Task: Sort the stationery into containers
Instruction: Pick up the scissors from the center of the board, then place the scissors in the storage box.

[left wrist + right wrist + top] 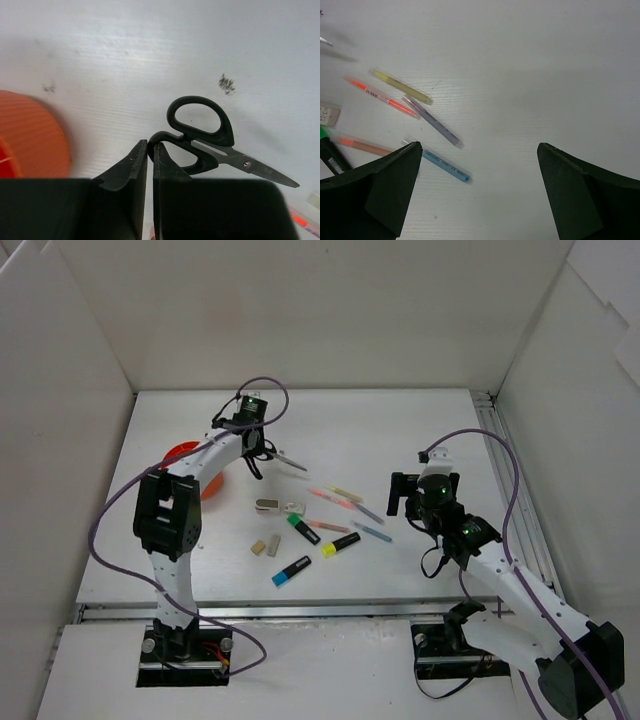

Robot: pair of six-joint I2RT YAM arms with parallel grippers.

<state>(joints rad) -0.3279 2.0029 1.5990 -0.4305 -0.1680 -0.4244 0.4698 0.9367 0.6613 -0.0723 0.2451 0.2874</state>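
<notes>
Left gripper [150, 146]: the black fingers are pressed together with their tips at the rim of the nearer scissor handle loop. That rim is caught between them.
Black-handled scissors [200, 136]: they are held by the handle in the left gripper's tips, lifted above the white table. The closed metal blades run off to the tips' right.
Round orange-red ribbed plastic holder [35, 135]: it stands near the left gripper on its left, apart from the scissors. Its inside is mostly out of view.
Right gripper [479, 150]: the fingers are spread wide over bare table with nothing between them.
Thin blue pen [445, 167]: it lies just beside the finger on the left of the right wrist view.
Thin purple pen [432, 121]: it lies ahead of that finger, slanting towards the blue pen.
Thin yellow pen [400, 86] and thin red-pink pen [380, 94]: they lie farther ahead and to the left, roughly parallel, close together.
Thin orange-brown pen [362, 146]: it lies left of the same finger.
Green-ended black highlighter [330, 152]: it lies at the far left, partly hidden by that finger.
Yellow-ended black highlighter [340, 543] and blue-ended black highlighter [291, 570]: they lie between the two grippers, nearer the arm bases.
Two small beige erasers [258, 549]: they lie side by side, left of the blue-ended highlighter.
Small grey-white piece [280, 506]: it lies between the left gripper and the green-ended highlighter.
</notes>
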